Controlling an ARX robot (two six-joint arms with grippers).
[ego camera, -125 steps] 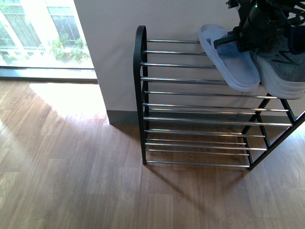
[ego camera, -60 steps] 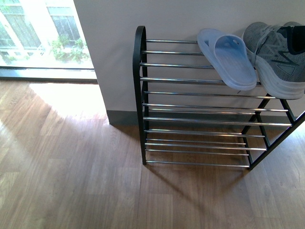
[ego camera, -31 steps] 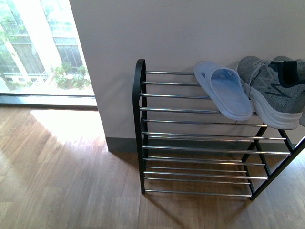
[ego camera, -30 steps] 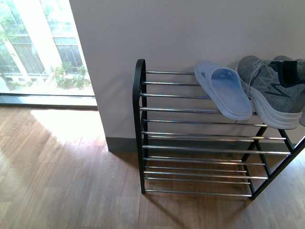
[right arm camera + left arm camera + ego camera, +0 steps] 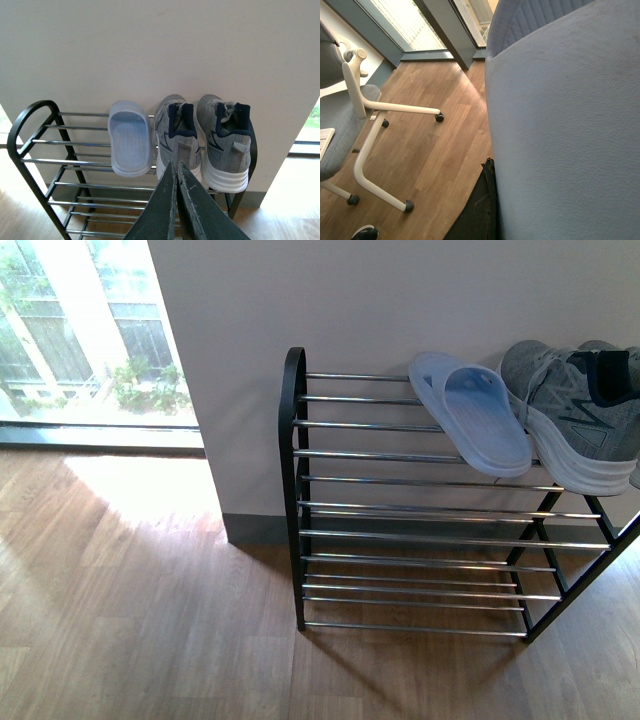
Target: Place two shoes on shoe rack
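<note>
At the far left of the front view, by the window [image 5: 80,330], the floor [image 5: 130,620] holds no shoe, so any risk lies further right, on the rack [image 5: 293,440].

Its shelves are only thin chrome rods between black ends, with open gaps. The slide [image 5: 480,420] lies sole-down and slightly askew across the top rods, its front end hanging past the nearest one. A knock from an arm could probably tip it forward or let it slip between the rods. It is pale blue, smooth and likely light.

Just right of it, nearly touching, the sneaker [image 5: 575,425] is grey knit with a thick white sole and navy lining. Its toe points at the wall and its heel reaches the tier's front edge. The right wrist view shows a second sneaker [image 5: 225,140] beside it, at the rack's right end. A nudge there might push it off the side.

The right gripper [image 5: 175,167] is pressed together, holds nothing, and hangs in front of the sneakers.

A blue-grey surface fills the left wrist view, beside a chair [image 5: 365,105]. It may be another slide, but I cannot tell; the left gripper is closed. If it does hold a shoe, setting it down could jostle the row.
</note>
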